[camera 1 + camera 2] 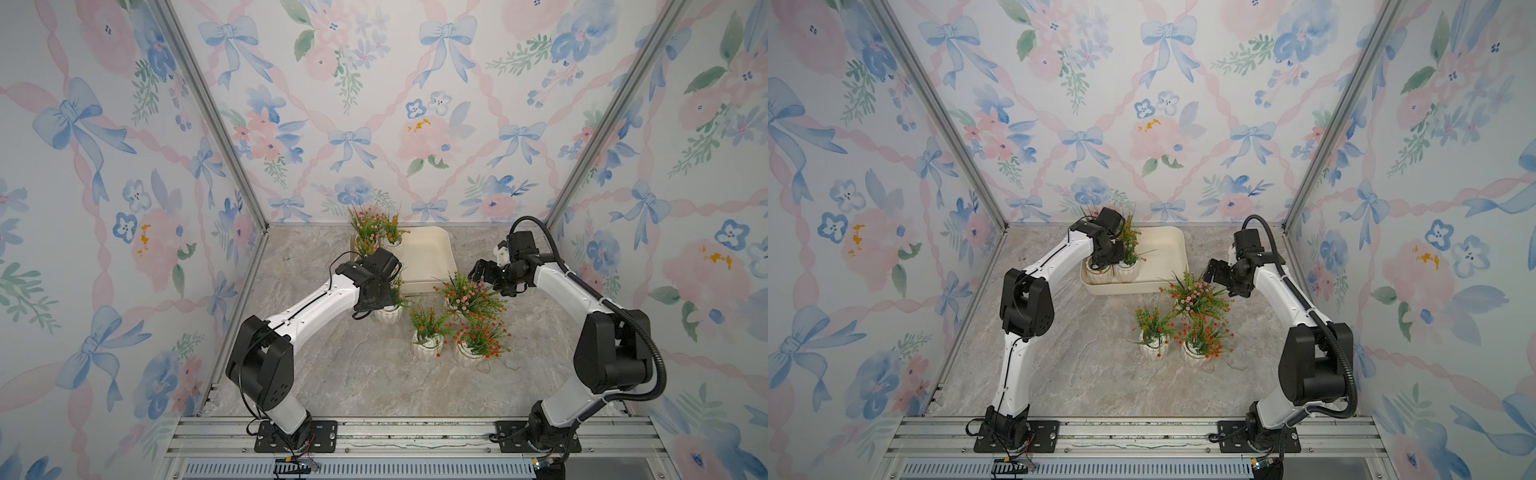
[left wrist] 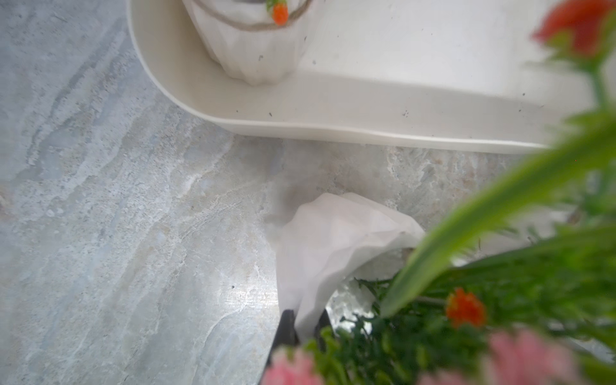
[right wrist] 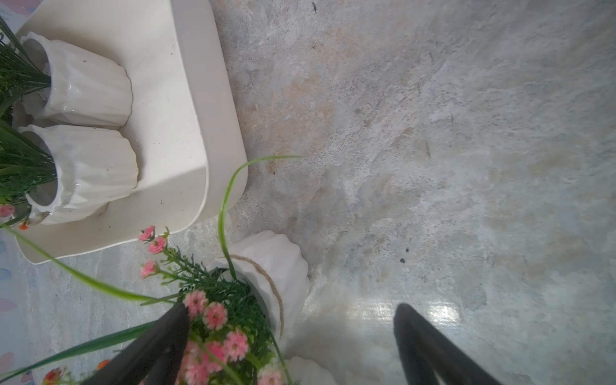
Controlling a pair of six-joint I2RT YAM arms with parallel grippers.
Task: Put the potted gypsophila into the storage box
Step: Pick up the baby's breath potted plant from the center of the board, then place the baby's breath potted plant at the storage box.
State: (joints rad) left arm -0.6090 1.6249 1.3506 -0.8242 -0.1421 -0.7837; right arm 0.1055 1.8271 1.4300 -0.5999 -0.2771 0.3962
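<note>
The task is partly done. At least two pots [image 3: 86, 83] stand in the box [image 1: 428, 253], in its far left part. A third one may be there, but I cannot confirm it. The left claw [image 2: 306, 328] is clenched on the rim of one pot [image 2: 333, 240], just before the near wall of the box. Whether this pot is lifted off the bench [image 1: 332, 365] I cannot tell. The right claw [image 3: 291, 310] is released, jaws wide, beside the pink pot [image 1: 457, 299]. Two more pots [image 1: 428, 345] wait near it on the bench. I judge four pots are left, one already in hand.
</note>
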